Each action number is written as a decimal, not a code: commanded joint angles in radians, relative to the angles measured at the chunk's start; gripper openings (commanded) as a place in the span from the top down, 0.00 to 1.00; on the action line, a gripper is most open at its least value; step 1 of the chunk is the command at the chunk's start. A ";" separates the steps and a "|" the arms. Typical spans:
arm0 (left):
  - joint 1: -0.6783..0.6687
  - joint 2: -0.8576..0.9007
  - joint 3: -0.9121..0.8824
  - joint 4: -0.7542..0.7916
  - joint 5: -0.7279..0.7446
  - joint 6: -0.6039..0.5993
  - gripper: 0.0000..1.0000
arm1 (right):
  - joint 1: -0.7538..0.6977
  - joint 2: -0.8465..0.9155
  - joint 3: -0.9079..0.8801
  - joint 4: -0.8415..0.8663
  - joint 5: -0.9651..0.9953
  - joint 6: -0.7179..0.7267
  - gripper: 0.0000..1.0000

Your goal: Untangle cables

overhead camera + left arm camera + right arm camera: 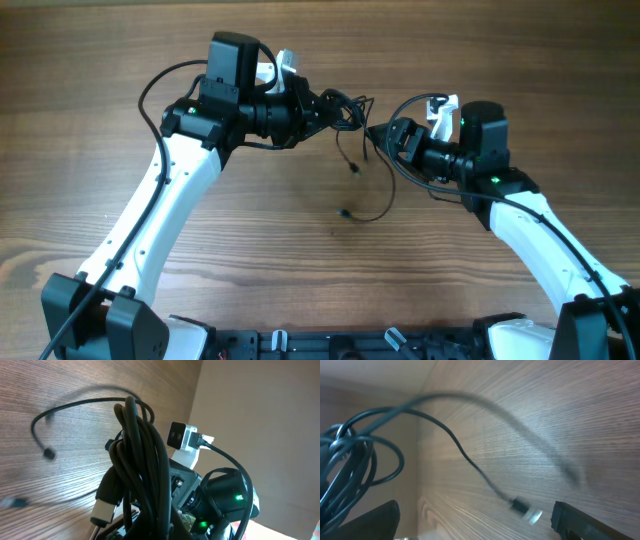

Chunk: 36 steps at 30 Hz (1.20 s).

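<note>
The cables (348, 106) form a knotted black bundle held above the table at my left gripper (328, 108). In the left wrist view the bundle (145, 460) fills the middle and rises from my left gripper (150, 532), which is shut on it. A silver-tipped plug (103, 510) hangs beside it. Loose strands hang above the table, with one end (354, 167) below the bundle and another (346, 212) further down. My right gripper (376, 135) is open and empty just right of the bundle. In the right wrist view (475, 522) a plug end (522, 507) lies between its fingers, and the bundle (345, 460) is at left.
The wooden table (100, 150) lies all around. The thick arm wires (160, 85) loop beside each arm. The right arm's wrist camera (181, 437) shows close behind the bundle in the left wrist view.
</note>
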 commanded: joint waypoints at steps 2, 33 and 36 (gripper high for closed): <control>0.036 -0.028 0.027 0.005 0.002 -0.068 0.96 | -0.118 0.006 -0.002 -0.051 0.080 0.133 0.00; -0.036 -0.028 0.027 0.087 0.164 -0.034 0.96 | 0.036 0.041 -0.003 0.215 0.033 0.636 0.12; -0.048 -0.028 0.027 0.098 0.164 -0.042 0.96 | 0.068 0.084 -0.003 0.289 0.007 0.657 0.14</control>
